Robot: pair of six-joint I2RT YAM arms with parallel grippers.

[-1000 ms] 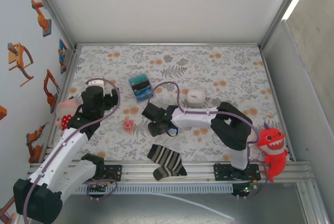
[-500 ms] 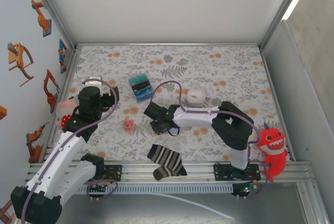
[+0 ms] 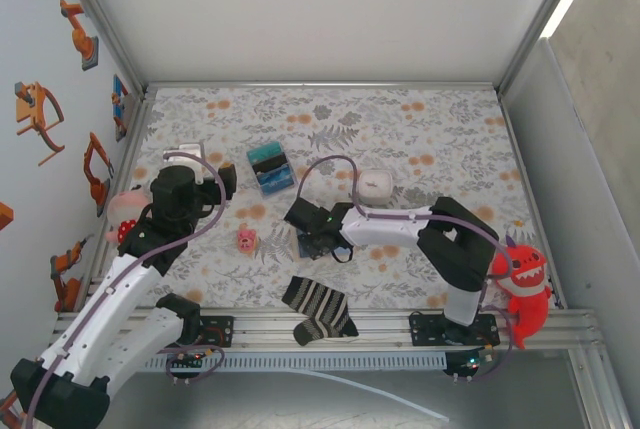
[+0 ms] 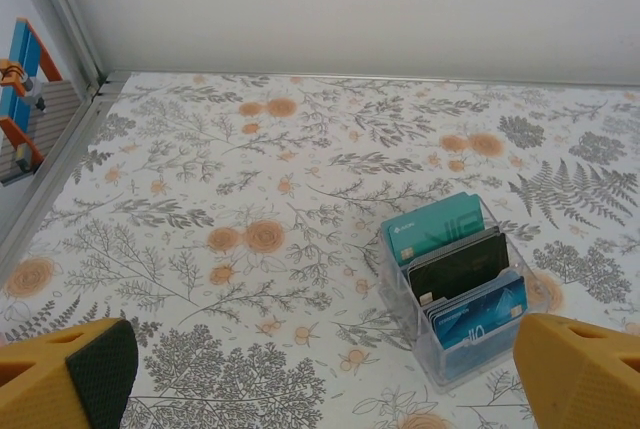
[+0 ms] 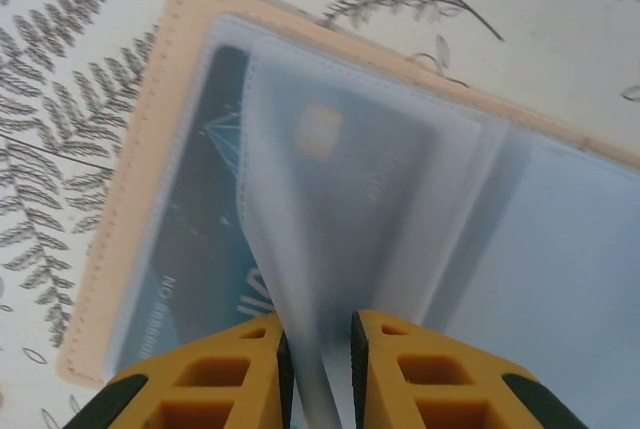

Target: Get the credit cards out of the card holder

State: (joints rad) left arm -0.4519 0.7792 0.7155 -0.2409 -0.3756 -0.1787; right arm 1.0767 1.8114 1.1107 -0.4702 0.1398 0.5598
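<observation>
The card holder (image 5: 115, 209) is lying open and tan-edged directly beneath the right gripper (image 5: 318, 339), showing one credit card (image 5: 195, 249) through a frosted pocket. Its jaws, nearly closed, are pinching one plastic sleeve (image 5: 290, 239). The left gripper (image 4: 320, 389) is hanging wide open and empty, with one clear box (image 4: 455, 294) just ahead.

Striped sock (image 3: 318, 309) near the front edge — red plush (image 3: 522, 284) far right
</observation>
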